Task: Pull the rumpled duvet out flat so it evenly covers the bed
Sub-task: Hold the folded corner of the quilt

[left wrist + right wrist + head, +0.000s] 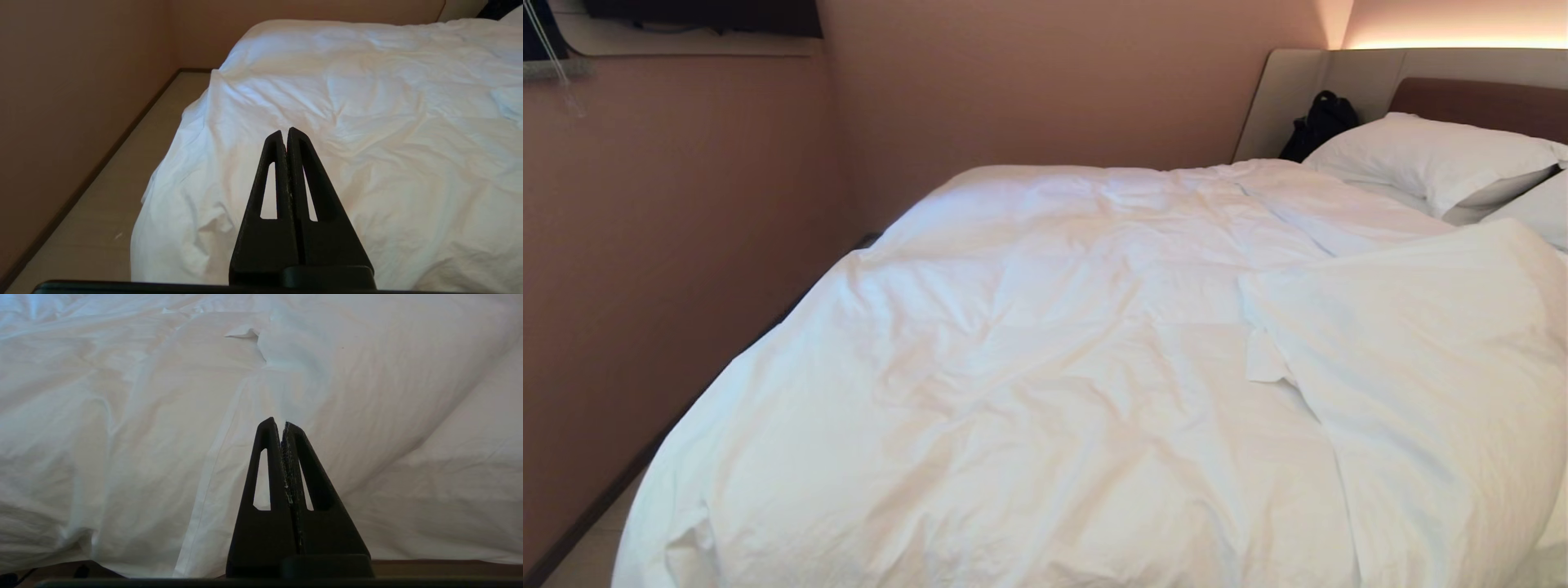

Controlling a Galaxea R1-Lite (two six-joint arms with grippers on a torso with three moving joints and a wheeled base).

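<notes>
Across the bed [1486, 102] we see the duvet [1045, 367] spread over nearly the whole mattress, its surface creased and puffy, with its far-left edge hanging down beside the pinkish-brown wall [686, 245]. On the right side we note a large flap of the duvet folded back over itself, forming a raised mound with a small corner of cloth sticking out at its left edge. Two white pillows [1429, 159] lie at the head of the bed against the brown and beige headboard, and a black bag [1319, 122] sits in the corner just beside them. Neither arm shows in the head view. In the left wrist view we record the left gripper [286, 132] with its jaws pressed together and nothing between them, hanging above the near-left part of the duvet, close to where the cloth drapes toward the pale floor [102, 204]. In the right wrist view the right gripper [278, 422] likewise has its jaws together and empty, pointed at the side of the duvet, low by the brown platform edge of the bed.
</notes>
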